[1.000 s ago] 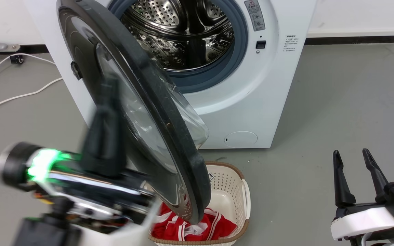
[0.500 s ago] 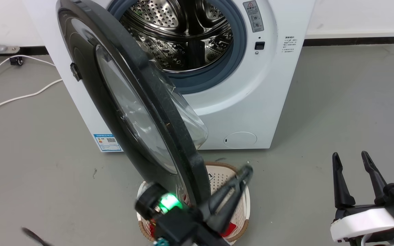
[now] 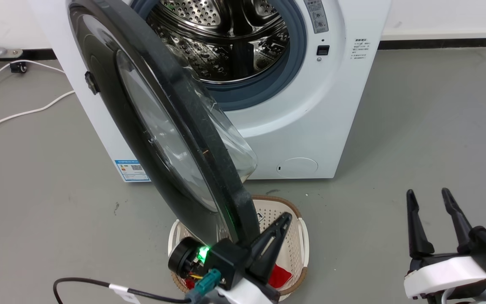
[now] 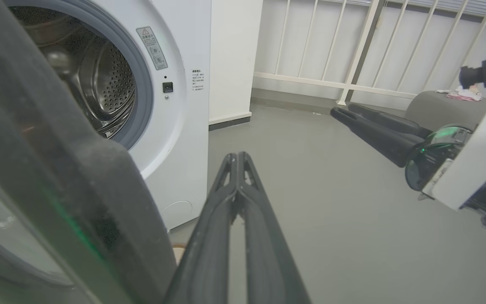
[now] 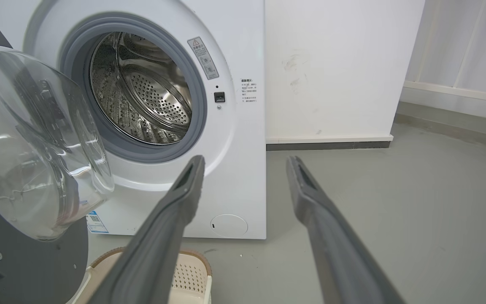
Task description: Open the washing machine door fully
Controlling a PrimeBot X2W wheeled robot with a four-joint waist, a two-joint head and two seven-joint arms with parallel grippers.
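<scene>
We hold our left end effector [image 3: 284, 218], clenched empty, beside the lower rim of the half-swung washing machine door [image 3: 163, 135] at centre left, likely to push it wider, our right end effector [image 3: 427, 192] parted, idle at lower right.

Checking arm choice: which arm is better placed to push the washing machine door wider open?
Left, probably. The left gripper, jaws shut, sits by the free rim of the washing machine door, on its glass-bowl side; the right gripper, jaws open, is well apart.
</scene>
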